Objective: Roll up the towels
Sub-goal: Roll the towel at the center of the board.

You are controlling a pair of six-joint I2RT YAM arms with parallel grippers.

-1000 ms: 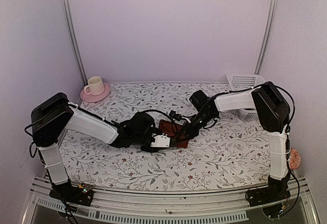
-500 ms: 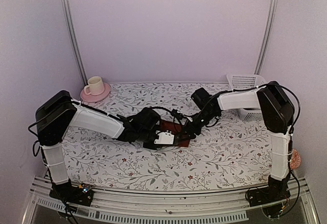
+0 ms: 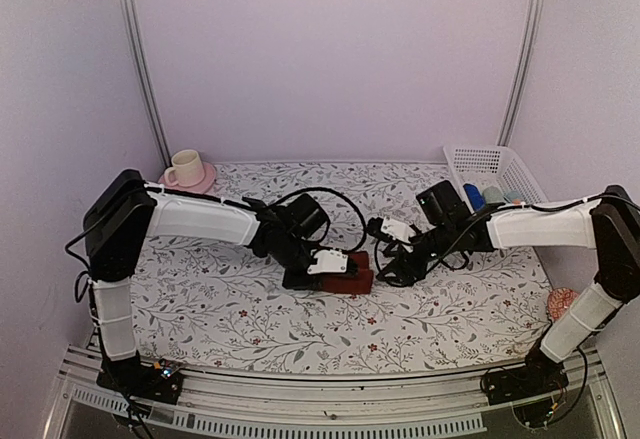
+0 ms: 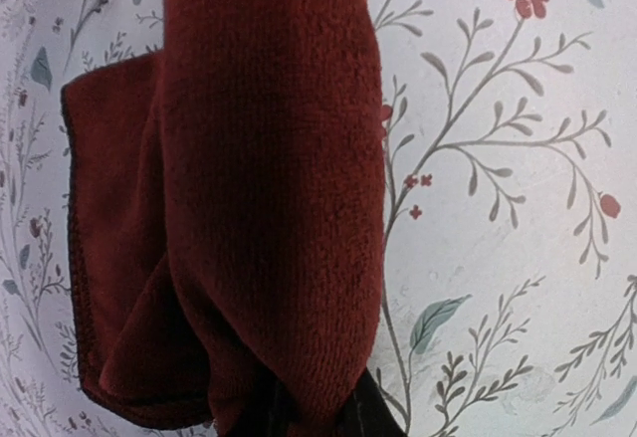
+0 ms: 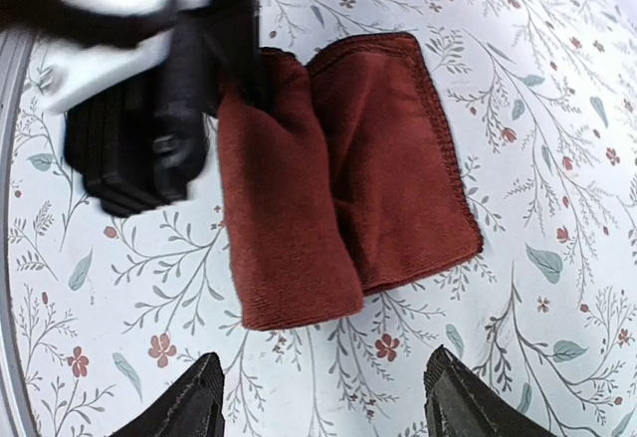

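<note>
The maroon towel (image 3: 358,281) lies partly rolled just below the middle of the top view, on the floral tabletop (image 3: 250,319). The left hand (image 3: 330,271) meets it from the left and is closed on the rolled part. In the left wrist view the thick roll (image 4: 269,188) runs from the top edge down to the dark fingers (image 4: 370,419) at the bottom edge, with a flat layer spreading to its left.

The right hand (image 3: 388,259) hangs just right of the towel, not touching it. In its own view its 2 fingers (image 5: 194,402) stand wide apart at the bottom edge with only tabletop between them. There the towel (image 5: 338,178) fills the middle of the frame, roll on the left, flat flap on the right, and the left hand (image 5: 234,69) pinches the roll's upper end at the upper left.
</note>
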